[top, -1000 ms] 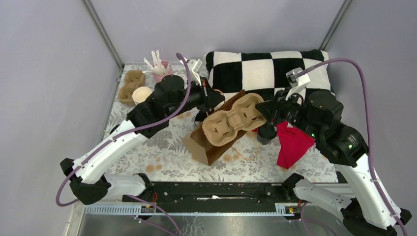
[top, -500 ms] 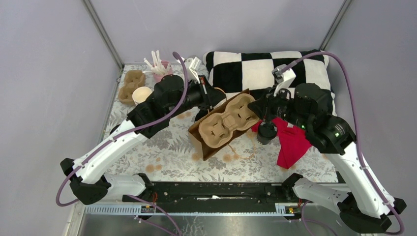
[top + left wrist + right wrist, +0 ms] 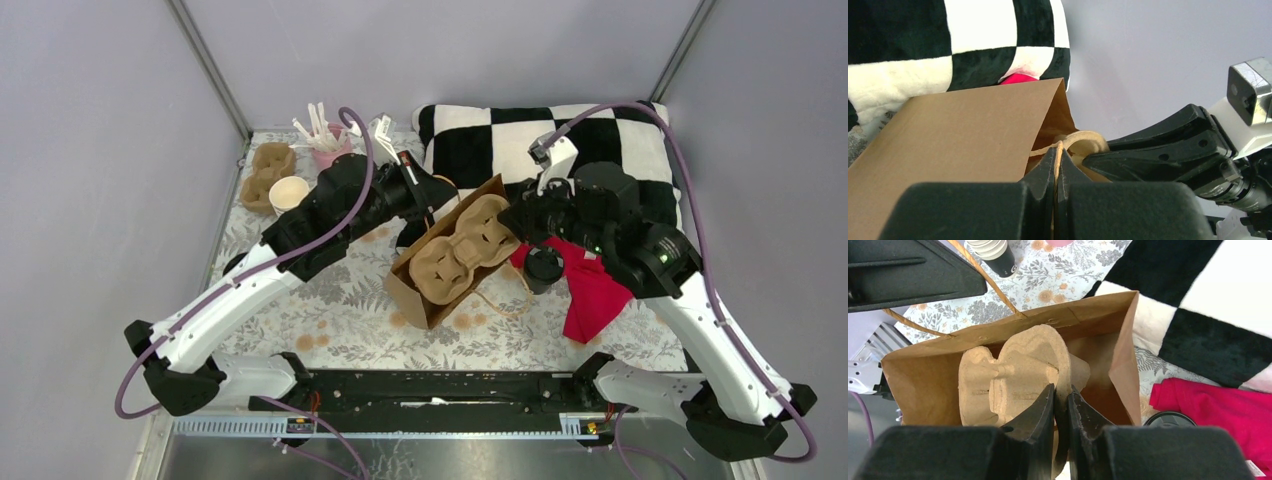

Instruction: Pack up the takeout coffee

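Where both arms meet, centre of the top view: brown paper bag (image 3: 408, 288), tilted, mouth open.
Bag contents: pulp cup carrier (image 3: 462, 248), partly inside, jutting from the mouth.
Left gripper (image 3: 1055, 150): clenched on the bag's twine handle (image 3: 1088, 137).
Right gripper (image 3: 1060, 392): pinching the carrier's edge.
Takeout coffee (image 3: 545, 267): lidded, upright on the table (image 3: 340, 310), outside the bag, right of centre, just beside the red cloth (image 3: 595, 290).
Backdrop: checkered pillow (image 3: 500, 140), upper centre.

The floral-patterned table (image 3: 340, 310) is enclosed by plain lilac-grey walls (image 3: 450, 50), evenly lit. Metal posts (image 3: 208, 68) are seen at upper left and right.
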Motion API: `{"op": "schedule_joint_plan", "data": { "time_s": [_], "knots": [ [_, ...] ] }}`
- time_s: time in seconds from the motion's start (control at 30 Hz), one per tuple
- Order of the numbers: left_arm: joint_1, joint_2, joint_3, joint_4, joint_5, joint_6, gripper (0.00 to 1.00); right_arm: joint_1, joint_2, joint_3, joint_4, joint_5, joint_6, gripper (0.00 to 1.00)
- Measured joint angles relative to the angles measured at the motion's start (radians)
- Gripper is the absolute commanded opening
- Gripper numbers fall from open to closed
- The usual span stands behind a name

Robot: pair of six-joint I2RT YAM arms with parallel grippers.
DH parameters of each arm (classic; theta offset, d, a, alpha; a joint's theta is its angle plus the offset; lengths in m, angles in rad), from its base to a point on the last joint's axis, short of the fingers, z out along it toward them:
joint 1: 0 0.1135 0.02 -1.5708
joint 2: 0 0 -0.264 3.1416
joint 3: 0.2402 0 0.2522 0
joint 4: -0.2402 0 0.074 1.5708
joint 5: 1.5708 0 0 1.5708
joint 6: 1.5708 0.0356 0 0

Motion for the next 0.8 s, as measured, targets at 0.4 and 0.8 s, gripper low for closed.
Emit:
{"op": "schedule_joint_plan", "data": {
  "time_s": [0.4, 0.8],
  "knots": [
    [0.000, 0.011, 0.000, -0.031, -0.052, -0.089, 0.00, 0.079, 0.138, 0.021, -0.003, 0.025, -0.020, 0.00],
    [0.000, -0.021, -0.035, -0.047, -0.091, -0.111, 0.00, 0.081, 0.136, -0.110, 0.155, 0.004, -0.108, 0.04]
  ]
}}
